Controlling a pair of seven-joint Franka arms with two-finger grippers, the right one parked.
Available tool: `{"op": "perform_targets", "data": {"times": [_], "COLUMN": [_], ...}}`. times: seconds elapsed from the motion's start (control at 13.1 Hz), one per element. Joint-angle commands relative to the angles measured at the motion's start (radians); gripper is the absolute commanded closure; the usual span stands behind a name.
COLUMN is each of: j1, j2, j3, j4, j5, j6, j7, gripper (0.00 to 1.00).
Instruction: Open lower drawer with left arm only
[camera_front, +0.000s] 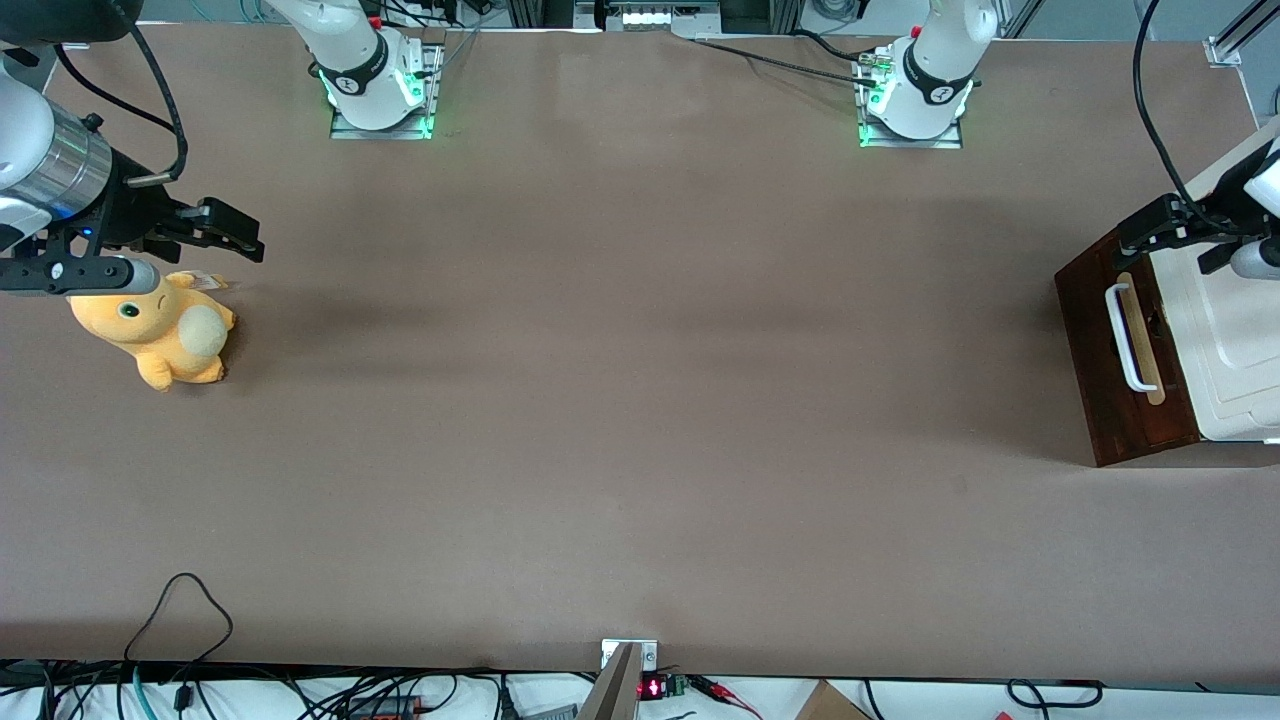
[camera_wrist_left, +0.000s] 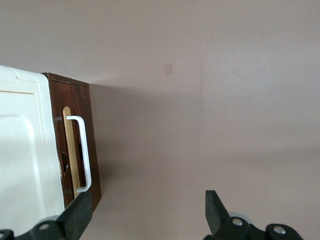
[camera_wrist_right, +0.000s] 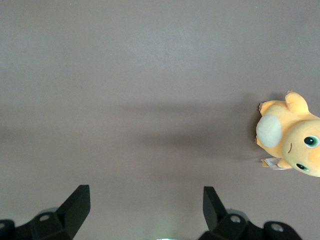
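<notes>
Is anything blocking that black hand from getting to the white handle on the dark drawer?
Nothing visible does. The hand, fingers open, hovers above the cabinet's edge, near the end of the lower drawer farther from the front camera. The white handle is uncovered, and the brown table in front of it is bare.

This is a robotics lab bench — not a home or kitchen. A wide table (camera_front: 640, 400) covered in plain brown sheet carries two white arm bases (camera_front: 375, 75) bolted to metal plates that glow with green status lights. Black cables (camera_front: 190, 620) trail over the table's edge nearest the front camera, where a small board with a red display (camera_front: 655, 688) sits among more loose wiring. Aluminium frame pieces (camera_front: 1230, 40) stand at the table's rim. The only objects are test props — a small cabinet (camera_front: 1170, 340) and an orange plush toy (camera_front: 160, 335). The left arm's gripper (camera_front: 1150, 228) hangs over the cabinet, fingers spread.
</notes>
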Motion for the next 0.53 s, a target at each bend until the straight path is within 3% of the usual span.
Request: {"op": "perform_targets", "data": {"times": [0.0, 0.46], "j1": [0.004, 0.001], "j2": [-0.002, 0.006], "j3": [-0.004, -0.01], "j4": [0.021, 0.041], "j5": [-0.015, -0.007], "j6": [-0.034, -0.044], "j7": [0.025, 0.032], "gripper": [0.0, 0.0]}}
